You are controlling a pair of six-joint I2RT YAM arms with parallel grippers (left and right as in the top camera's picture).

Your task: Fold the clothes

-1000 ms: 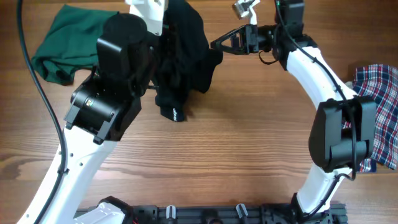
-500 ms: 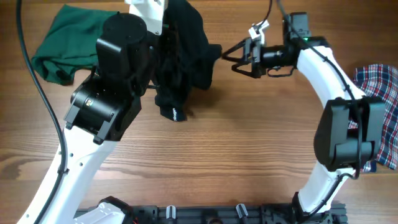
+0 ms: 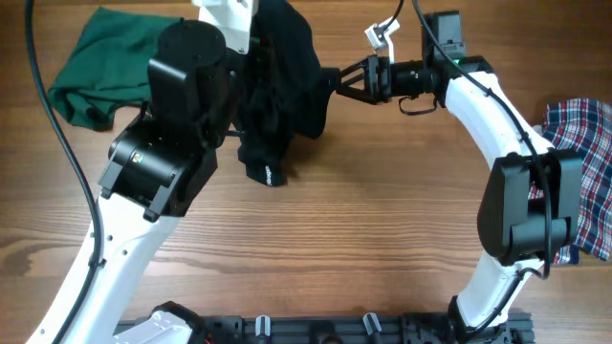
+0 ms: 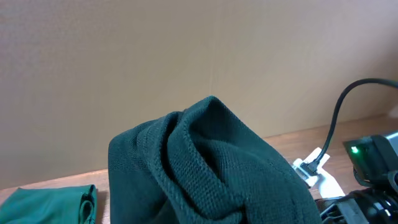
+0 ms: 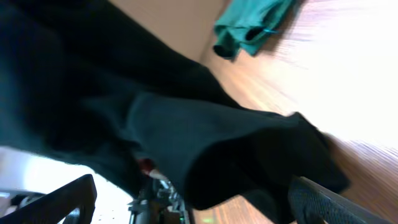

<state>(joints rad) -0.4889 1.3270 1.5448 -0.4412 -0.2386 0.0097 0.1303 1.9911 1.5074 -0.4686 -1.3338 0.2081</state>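
Right gripper [image 3: 331, 78] gapes at the black top [image 3: 287, 57] my left gripper [image 3: 256, 55] pinches; no fold made yet, I judge.

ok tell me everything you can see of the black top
The black top is soft, knitted-looking cloth, crumpled into a raised bundle near the far side of the table. Its lower end carries a small white logo. The left tool, hidden from above, seems to pinch it. The open right tool straddles its right edge.
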